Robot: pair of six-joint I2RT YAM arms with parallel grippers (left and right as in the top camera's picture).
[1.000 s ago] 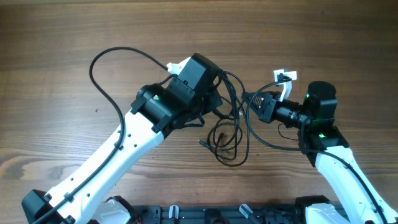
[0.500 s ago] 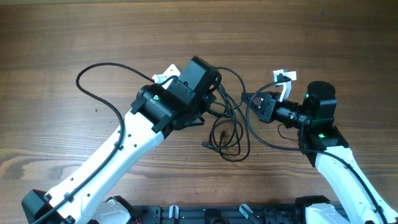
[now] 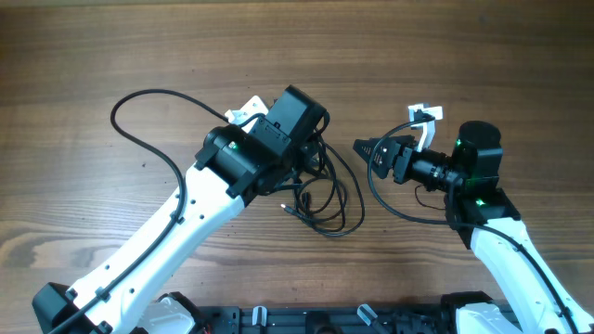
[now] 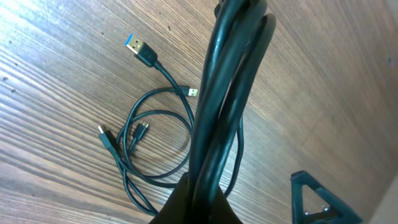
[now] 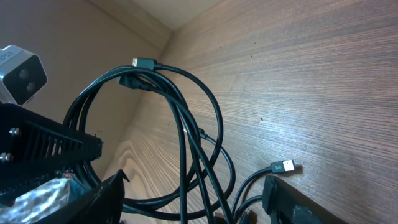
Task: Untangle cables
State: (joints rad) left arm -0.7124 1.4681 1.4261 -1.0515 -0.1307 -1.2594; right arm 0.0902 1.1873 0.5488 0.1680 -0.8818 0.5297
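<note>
Several thin black cables (image 3: 327, 202) lie in loose loops on the wooden table between the two arms. My left gripper (image 3: 310, 154) is shut on a bunch of these cables (image 4: 225, 106), which hangs in loops from its jaws (image 4: 202, 188). Loops with small plug ends (image 4: 139, 48) rest on the table below it. One long cable (image 3: 139, 102) arcs out to the left. My right gripper (image 3: 365, 149) is open just right of the bundle. In the right wrist view strands (image 5: 189, 143) hang in the wide gap of that gripper (image 5: 193, 199), and a plug (image 5: 285, 166) lies near one finger.
A thicker black wire (image 3: 399, 206) belonging to the right arm loops beside its wrist. The left arm's white camera (image 5: 22, 71) shows at the left of the right wrist view. One finger of the right gripper (image 4: 317, 199) shows at the left wrist view's lower right.
My right gripper has opened and let go of the cables. The left gripper has drawn the bundle leftwards, and the loops and the long arc have shifted left.
</note>
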